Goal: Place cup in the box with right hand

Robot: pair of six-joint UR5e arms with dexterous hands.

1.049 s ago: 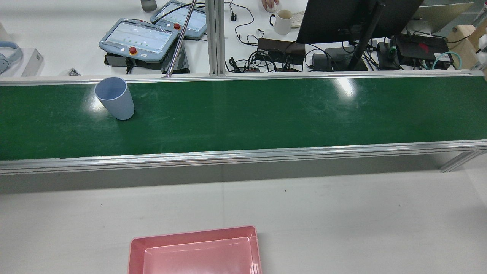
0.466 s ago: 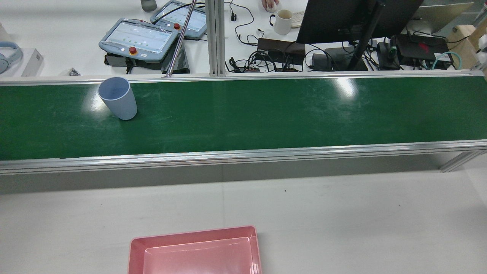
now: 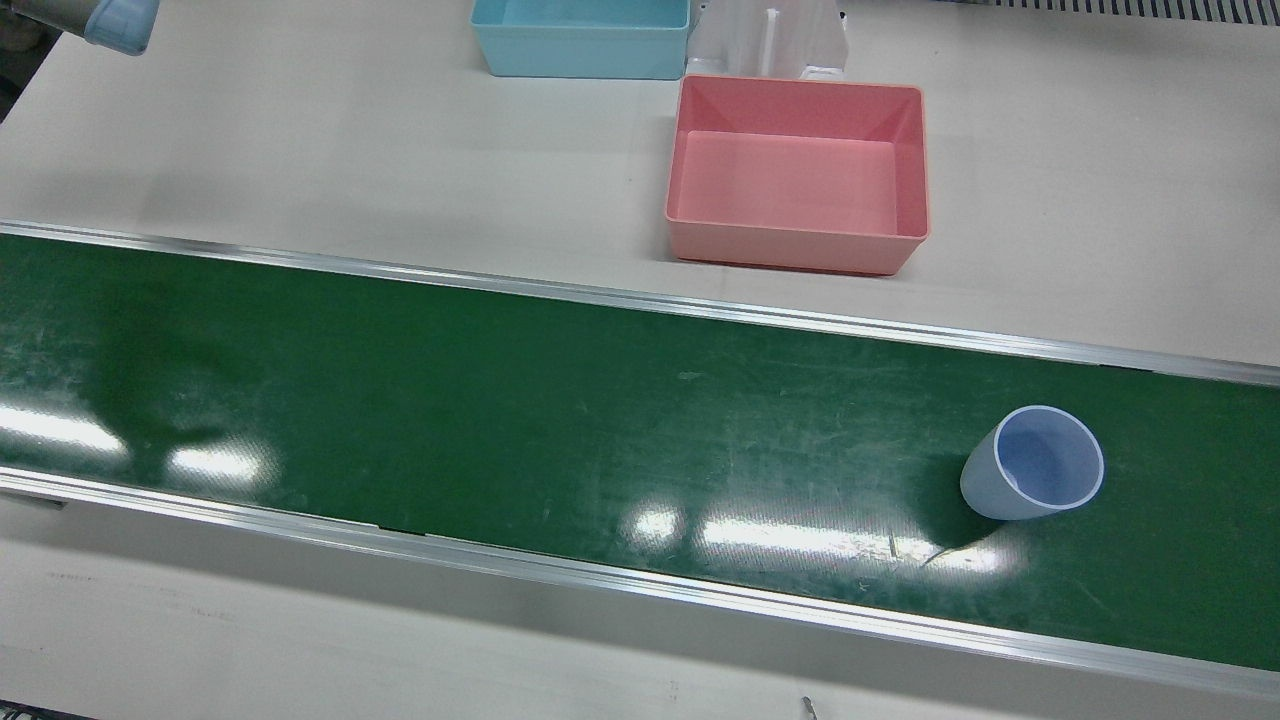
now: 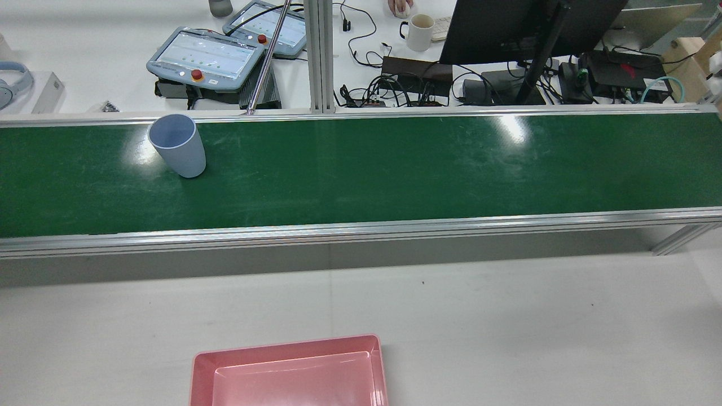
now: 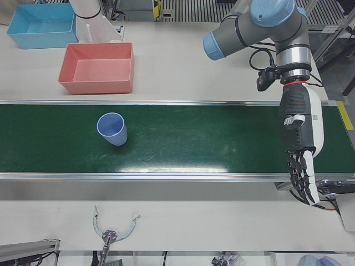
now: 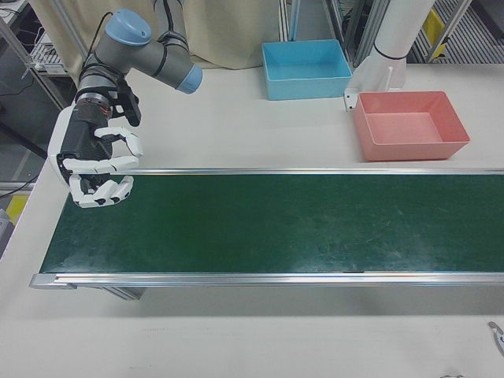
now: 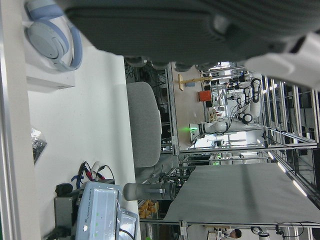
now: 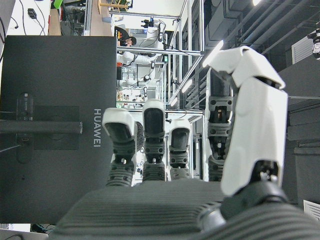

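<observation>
Pale blue plastic cup [image 3: 1033, 463] upright on green conveyor belt [image 3: 500, 420], well apart from pink rectangular box [image 3: 797, 172]. Right hand [image 6: 93, 165] empty, fingers curled apart; left hand [image 5: 299, 149] empty, fingers extended.

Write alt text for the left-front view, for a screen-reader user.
A pale blue cup stands upright on a long green conveyor belt, untouched. At the belt's far right the robot's left hand hangs over the belt with fingers pointing nearly level, holding nothing. Behind the belt, on the white table, sit an empty pink box and a blue box.
</observation>
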